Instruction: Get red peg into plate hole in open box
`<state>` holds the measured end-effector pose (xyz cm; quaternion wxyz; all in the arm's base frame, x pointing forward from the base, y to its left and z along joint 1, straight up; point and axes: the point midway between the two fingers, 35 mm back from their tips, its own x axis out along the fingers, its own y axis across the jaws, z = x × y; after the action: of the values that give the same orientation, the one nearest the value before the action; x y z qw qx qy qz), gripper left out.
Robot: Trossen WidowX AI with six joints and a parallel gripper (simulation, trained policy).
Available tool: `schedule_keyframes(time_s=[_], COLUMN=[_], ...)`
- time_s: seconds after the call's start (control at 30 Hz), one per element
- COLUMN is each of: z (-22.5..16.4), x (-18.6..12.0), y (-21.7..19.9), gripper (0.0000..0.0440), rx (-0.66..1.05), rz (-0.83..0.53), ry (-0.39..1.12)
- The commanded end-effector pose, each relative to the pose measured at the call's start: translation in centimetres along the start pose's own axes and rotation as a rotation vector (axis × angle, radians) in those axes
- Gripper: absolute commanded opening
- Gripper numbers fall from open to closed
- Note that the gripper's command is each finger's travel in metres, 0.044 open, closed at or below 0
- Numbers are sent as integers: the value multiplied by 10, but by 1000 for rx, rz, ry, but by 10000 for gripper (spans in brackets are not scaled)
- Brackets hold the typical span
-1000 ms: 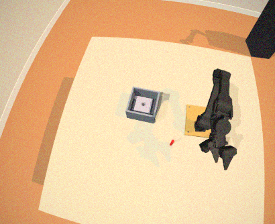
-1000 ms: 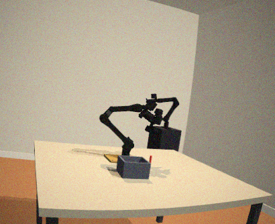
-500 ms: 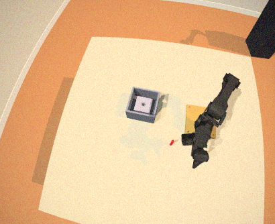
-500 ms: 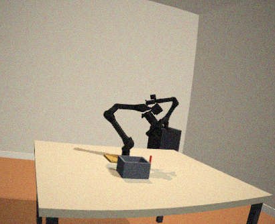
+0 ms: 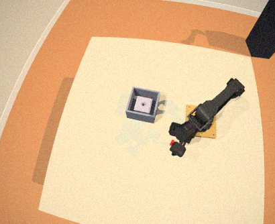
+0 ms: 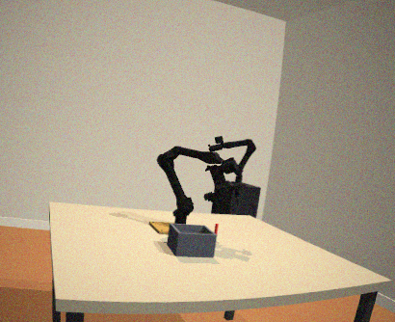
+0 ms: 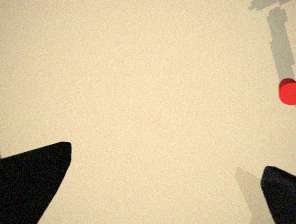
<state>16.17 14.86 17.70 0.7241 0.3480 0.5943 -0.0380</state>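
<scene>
The tool was held wide open, nothing gripped. Below it, the slim, bright red peg, round-topped, was stood upright on the tabletop. Farther off, the grey box was seen.

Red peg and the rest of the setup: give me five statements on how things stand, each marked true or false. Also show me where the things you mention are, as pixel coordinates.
1. The red peg [image 5: 172, 142] [image 6: 217, 228] [image 7: 288, 94] stands upright on the table [image 5: 99, 168] [image 6: 200, 281] [image 7: 150, 75]. True.
2. The gripper [image 5: 173, 139] [image 7: 166, 163] is shut on the peg. False: it is open, with nothing between its fingers.
3. The box [image 5: 140, 117] [image 6: 194, 243] is open at the top. True.
4. The peg is in the hole of the pale plate [image 5: 138, 100]. False: it stands outside the box.
5. The wrist view shows the peg toward its right edge. True.
</scene>
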Motion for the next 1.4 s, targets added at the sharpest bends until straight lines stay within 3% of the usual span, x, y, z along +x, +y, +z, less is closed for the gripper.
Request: schedule_keyframes(time_s=[0.0,0.4,0.83,1.37], z=[12,30,34,31], x=[8,49,99,106], y=[-13,-51,-79,-89], gripper=[440,440,429,20], rx=[67,226,338,417], rz=[-82,-259,-280,-313], ry=[-34,-89,-141,-74])
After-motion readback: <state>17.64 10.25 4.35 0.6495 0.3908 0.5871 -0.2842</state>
